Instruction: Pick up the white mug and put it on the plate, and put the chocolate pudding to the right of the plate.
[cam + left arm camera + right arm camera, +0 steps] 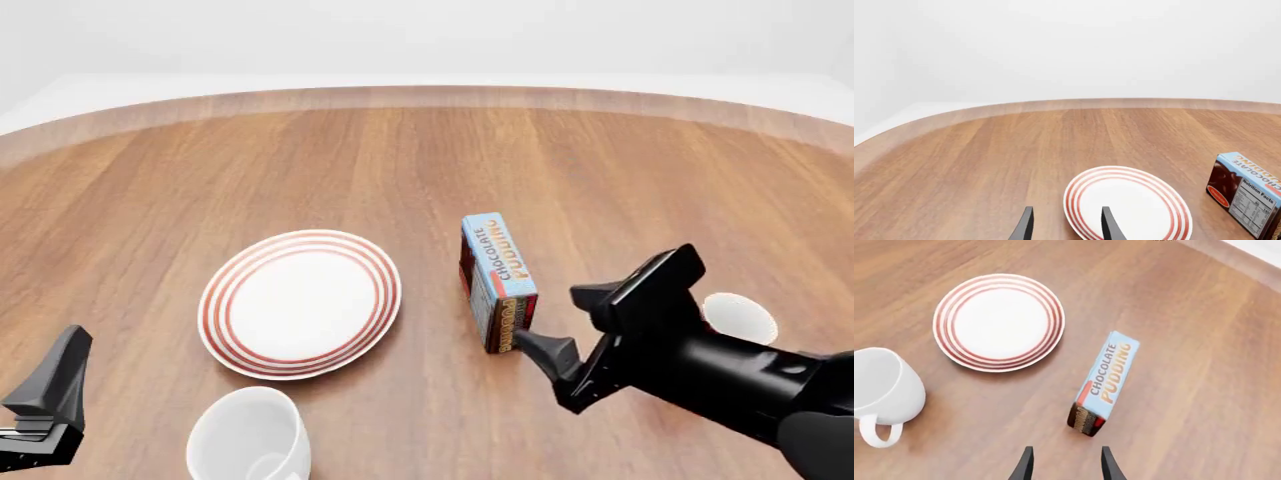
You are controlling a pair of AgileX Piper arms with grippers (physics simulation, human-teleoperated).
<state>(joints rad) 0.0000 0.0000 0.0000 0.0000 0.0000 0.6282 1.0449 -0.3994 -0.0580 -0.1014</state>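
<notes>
Front view shows the chocolate pudding (499,282) standing on edge on the wooden bench (601,170), just right of the plate (300,303) but apart from it. Its blue top reads "CHOCOLATE PUDDING"; the left wrist view catches a "Nutrition Facts" panel on one side. The white mug (250,439) sits upright near the plate's near-left rim, not on it, its handle toward the near side. The right hand (1066,465) hovers released, fingers spread, just near the carton's near end, holding nothing. The left hand (1066,227) is likewise spread and empty, one fingertip (1108,222) showing over the plate's rim.
</notes>
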